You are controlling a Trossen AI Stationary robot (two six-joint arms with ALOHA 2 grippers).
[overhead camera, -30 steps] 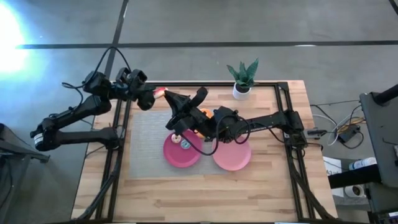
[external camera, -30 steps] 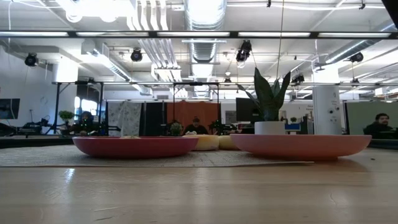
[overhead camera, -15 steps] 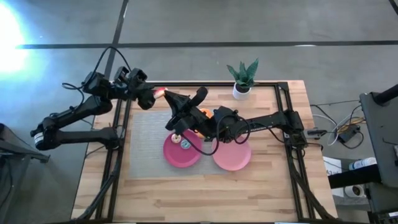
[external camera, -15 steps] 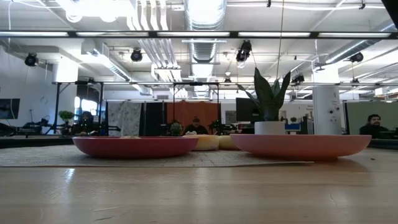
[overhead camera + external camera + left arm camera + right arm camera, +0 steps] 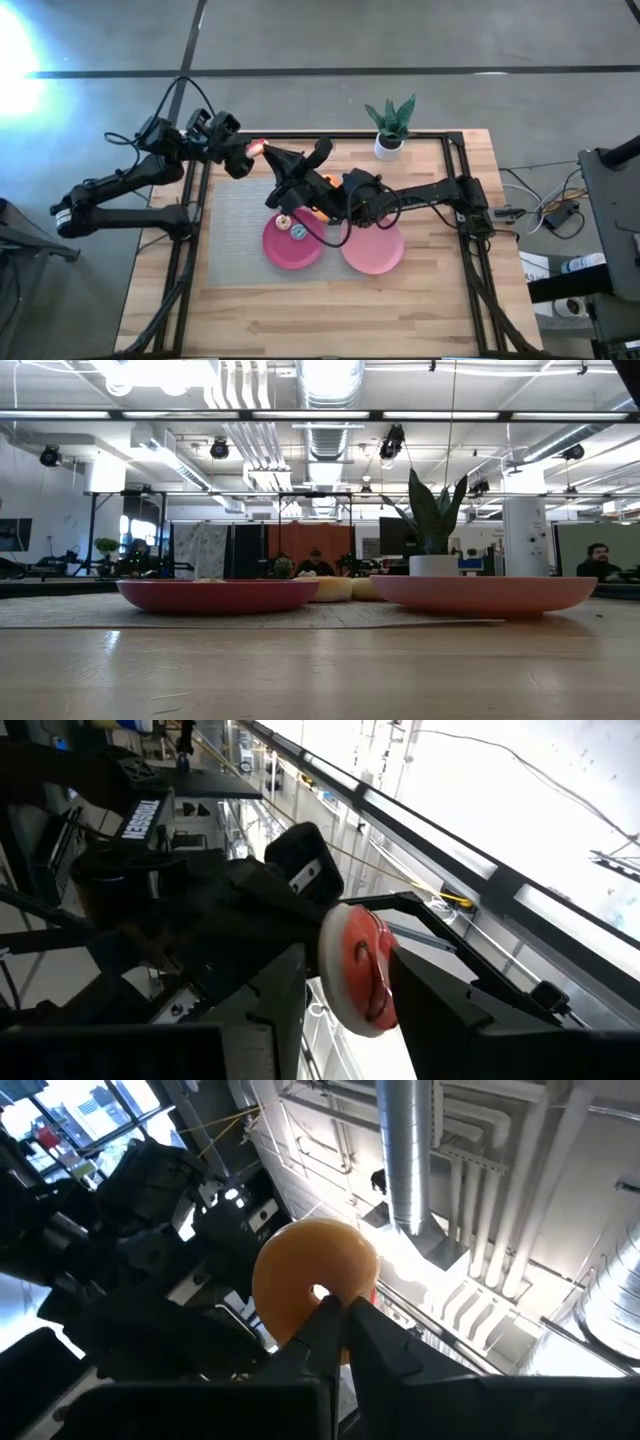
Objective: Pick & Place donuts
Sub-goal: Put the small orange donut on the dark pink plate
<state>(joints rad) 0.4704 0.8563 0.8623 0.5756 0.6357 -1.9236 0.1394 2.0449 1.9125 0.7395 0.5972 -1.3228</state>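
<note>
A donut (image 5: 355, 970) with red icing and a tan underside (image 5: 312, 1278) hangs high over the table's far left corner. My left gripper (image 5: 243, 155) holds it. My right gripper (image 5: 272, 158) reaches over from the right, shut, with its tips (image 5: 338, 1308) at the donut's tan underside beside the hole. Two small donuts (image 5: 291, 226) lie on the magenta plate (image 5: 285, 255). Orange donuts (image 5: 318, 210) lie on the mat under my right arm. The pink plate (image 5: 375, 255) stands to the right. My left gripper pinches the donut (image 5: 350, 1010) between its two fingers (image 5: 285, 995). The donut stands on edge, its red icing turned toward one finger, lifted well clear of the table. My right gripper's shut tips lie against the view of the donut's underside (image 5: 300, 1315); whether they touch it I cannot tell.
A potted plant (image 5: 390, 125) stands at the table's far edge, right of the middle. A grey mat (image 5: 235, 215) covers part of the table's middle, left of centre. A black frame (image 5: 455, 200) runs round the tabletop. In the low view both plates (image 5: 218, 595) (image 5: 483, 593) stand side by side with yellowish donuts (image 5: 335, 588) behind.
</note>
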